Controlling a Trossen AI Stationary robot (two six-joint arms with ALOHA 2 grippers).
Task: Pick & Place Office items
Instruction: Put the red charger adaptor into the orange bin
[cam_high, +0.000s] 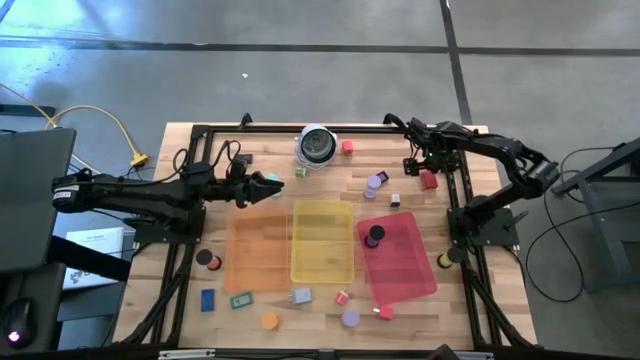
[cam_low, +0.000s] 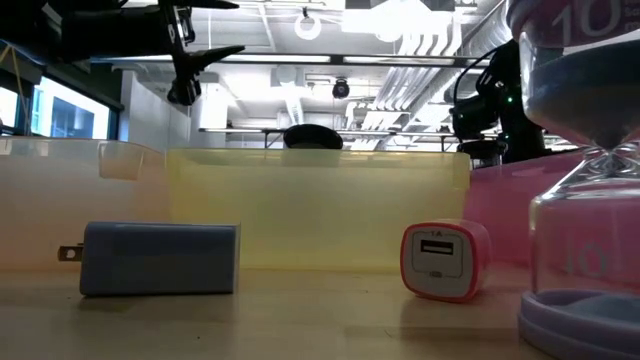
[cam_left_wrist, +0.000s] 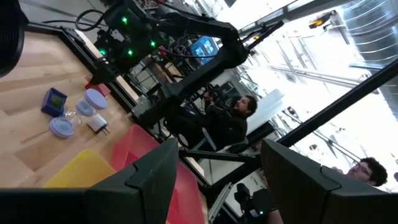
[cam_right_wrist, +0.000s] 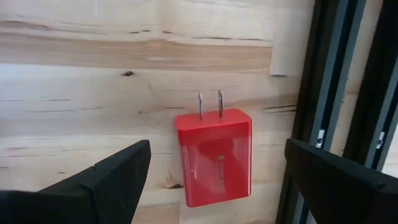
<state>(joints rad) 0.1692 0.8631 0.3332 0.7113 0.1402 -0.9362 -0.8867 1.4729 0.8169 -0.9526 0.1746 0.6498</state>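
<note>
My right gripper (cam_right_wrist: 214, 171) is open and hovers over a red plug block (cam_right_wrist: 214, 155) that lies flat on the wood near the table's far right (cam_high: 428, 180). One finger stands on each side of the block without touching it. My left gripper (cam_high: 268, 186) is open and raised over the far end of the orange tray (cam_high: 258, 250). Nothing shows between its fingers in the left wrist view (cam_left_wrist: 217, 180). A small teal piece (cam_high: 274, 177) shows by its tips; I cannot tell whether they touch. A black-capped hourglass stands in the red tray (cam_high: 400, 262).
The yellow tray (cam_high: 322, 240) sits between the orange and red ones. A silver-and-black round object (cam_high: 317, 145) stands at the far edge. Small pieces lie along the near edge: a blue block (cam_high: 207, 298), a grey-blue plug (cam_low: 160, 258), a pink plug (cam_low: 445, 258) and a purple hourglass (cam_low: 590, 200).
</note>
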